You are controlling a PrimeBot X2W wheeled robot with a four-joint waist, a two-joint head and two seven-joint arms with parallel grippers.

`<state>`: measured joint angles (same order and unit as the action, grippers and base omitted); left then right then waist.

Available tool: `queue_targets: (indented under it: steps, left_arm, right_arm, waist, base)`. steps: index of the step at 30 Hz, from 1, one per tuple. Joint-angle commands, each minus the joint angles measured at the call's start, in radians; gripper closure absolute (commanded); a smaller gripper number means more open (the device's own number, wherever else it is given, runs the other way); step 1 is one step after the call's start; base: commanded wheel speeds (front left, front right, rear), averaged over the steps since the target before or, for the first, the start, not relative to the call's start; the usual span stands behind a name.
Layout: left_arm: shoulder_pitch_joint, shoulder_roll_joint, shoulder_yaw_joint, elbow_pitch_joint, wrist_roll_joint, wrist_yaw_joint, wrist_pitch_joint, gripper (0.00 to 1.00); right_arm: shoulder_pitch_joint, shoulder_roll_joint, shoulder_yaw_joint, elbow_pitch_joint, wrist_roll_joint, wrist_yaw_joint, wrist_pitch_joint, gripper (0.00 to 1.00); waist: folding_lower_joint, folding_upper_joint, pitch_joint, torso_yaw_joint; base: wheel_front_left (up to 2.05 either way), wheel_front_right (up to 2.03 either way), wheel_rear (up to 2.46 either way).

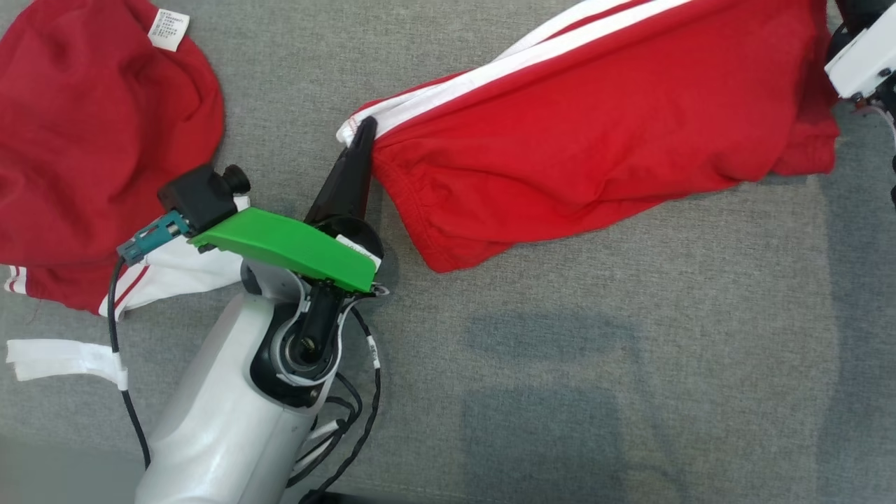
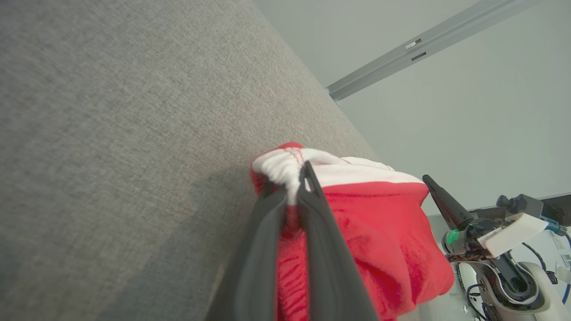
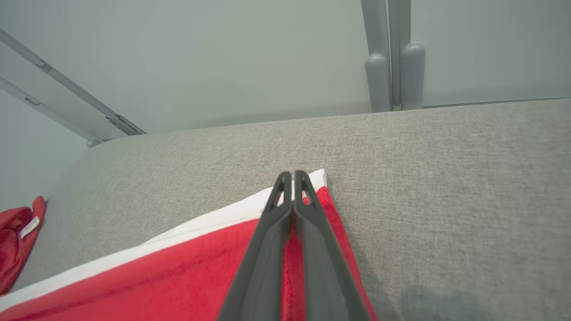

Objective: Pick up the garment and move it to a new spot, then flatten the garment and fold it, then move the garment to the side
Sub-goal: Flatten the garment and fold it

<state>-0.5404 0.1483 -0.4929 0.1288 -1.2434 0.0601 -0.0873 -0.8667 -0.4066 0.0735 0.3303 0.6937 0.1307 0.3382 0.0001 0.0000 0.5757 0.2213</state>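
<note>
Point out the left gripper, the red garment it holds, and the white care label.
left gripper (image 1: 365, 130), head view, at its closed fingertips.
red garment (image 1: 595, 140), head view, on its plain red middle.
care label (image 1: 168, 29), head view, at its centre.

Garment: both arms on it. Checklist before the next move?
1. Left gripper shut on the garment at its striped corner: ok.
2. Right gripper shut on the far corner: ok.
3. Garment flat between the grips: not ok, creased and bunched.
4. Second red garment apart from the held one: ok, gray surface shows between them.
5. Left arm's cable free of the second garment: cannot tell, it crosses that garment's edge in the head view.
</note>
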Motion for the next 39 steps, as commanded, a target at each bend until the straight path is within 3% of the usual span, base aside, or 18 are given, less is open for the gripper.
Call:
queue_targets:
  steps: [1,17,18,19,20,21,24,28,34,39]
  left_arm:
    - [-0.021,-0.002,-0.002,0.004,0.005,-0.007,0.004,1.00]
    - [-0.111,-0.038,-0.055,0.107,0.047,-0.020,0.012,0.98]
    - [-0.114,-0.038,-0.060,0.113,0.050,-0.019,0.016,0.85]
    - [-0.122,-0.032,-0.071,0.123,0.065,-0.010,0.021,0.27]
    - [-0.129,-0.021,-0.077,0.127,0.085,-0.002,0.016,0.00]
    - [-0.129,-0.019,-0.080,0.131,0.095,0.005,0.013,0.00]
    - [-0.132,-0.004,-0.091,0.135,0.127,0.022,-0.002,0.00]
    - [-0.105,0.015,-0.099,0.111,0.155,0.050,-0.009,0.00]
    - [-0.041,0.080,-0.133,0.016,0.225,0.106,-0.015,0.00]
    - [0.002,0.138,-0.162,-0.059,0.293,0.152,-0.021,0.00]
  right_arm:
    - [-0.019,-0.010,-0.001,0.013,-0.011,0.000,-0.008,1.00]
    - [-0.204,-0.038,0.081,0.258,-0.069,0.000,-0.042,1.00]
    - [-0.209,-0.041,0.089,0.263,-0.072,0.000,-0.045,1.00]
    - [-0.209,-0.037,0.105,0.270,-0.070,0.000,-0.052,0.85]
    - [-0.208,-0.033,0.120,0.270,-0.071,0.000,-0.051,0.26]
    - [-0.207,-0.032,0.129,0.271,-0.073,0.000,-0.054,0.00]
    - [-0.198,-0.011,0.174,0.253,-0.040,0.000,-0.030,0.00]
    - [-0.164,-0.041,0.232,0.182,0.007,0.000,0.008,0.00]
    - [-0.068,-0.154,0.282,0.021,0.056,0.000,0.101,0.00]
    - [-0.014,-0.210,0.258,-0.036,0.046,0.000,0.137,0.00]
  waist:
    - [-0.0001,0.0000,0.015,0.018]
    - [-0.0001,0.0000,0.022,0.040]
    - [-0.0001,0.0000,0.021,0.039]
    - [-0.0001,0.0000,0.015,0.035]
    - [-0.0001,0.0000,0.013,0.032]
    - [-0.0001,0.0000,0.010,0.028]
    - [-0.0001,0.0000,-0.005,0.010]
    - [-0.0001,0.0000,-0.037,-0.019]
    - [-0.0001,0.0000,-0.099,-0.047]
    - [-0.0001,0.0000,-0.125,-0.041]
  base:
    - [0.00,0.00,0.00]
    - [0.00,0.00,0.00]
    - [0.00,0.00,0.00]
    - [0.00,0.00,0.00]
    - [0.00,0.00,0.00]
    - [0.00,0.00,0.00]
    - [0.00,0.00,0.00]
    - [0.00,0.00,0.00]
    - [0.00,0.00,0.00]
    - [0.00,0.00,0.00]
